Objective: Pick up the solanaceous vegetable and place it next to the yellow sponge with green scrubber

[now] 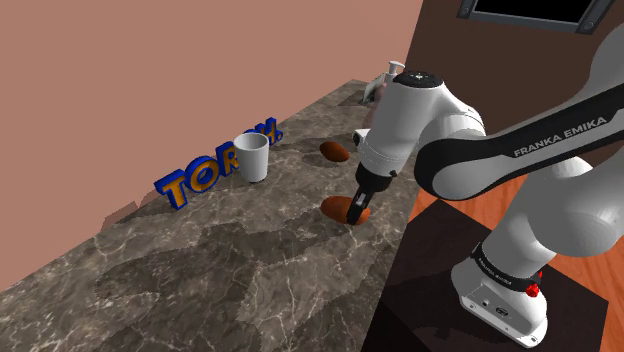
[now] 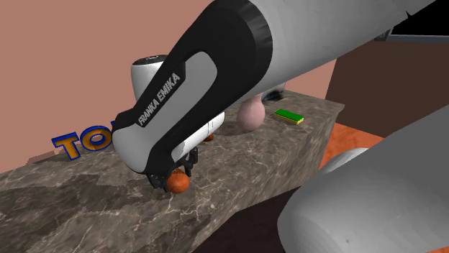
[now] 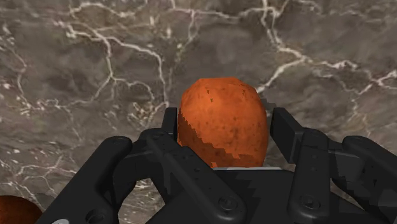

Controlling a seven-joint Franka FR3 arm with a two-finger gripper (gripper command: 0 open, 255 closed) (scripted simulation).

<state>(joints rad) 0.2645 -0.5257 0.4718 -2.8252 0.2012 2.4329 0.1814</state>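
Note:
An orange-brown potato [image 3: 222,121] lies on the dark marble counter [image 1: 230,270] close to its near edge. My black gripper [image 3: 226,127] comes down over it, one finger on each side, still open around it. In the shoulder view the gripper [image 1: 358,208] covers the right end of the potato [image 1: 338,207], which still touches the counter. The second exterior view has the gripper [image 2: 173,176] over the potato [image 2: 179,185]. The yellow sponge with a green top [image 2: 289,116] lies far along the counter, towards that view's right.
A second potato [image 1: 335,150] lies farther back on the counter. A white mug [image 1: 252,157] stands beside blue and yellow letters [image 1: 205,175] by the wall. A pinkish rounded object [image 2: 250,115] stands near the sponge. The counter edge drops off beside the stand.

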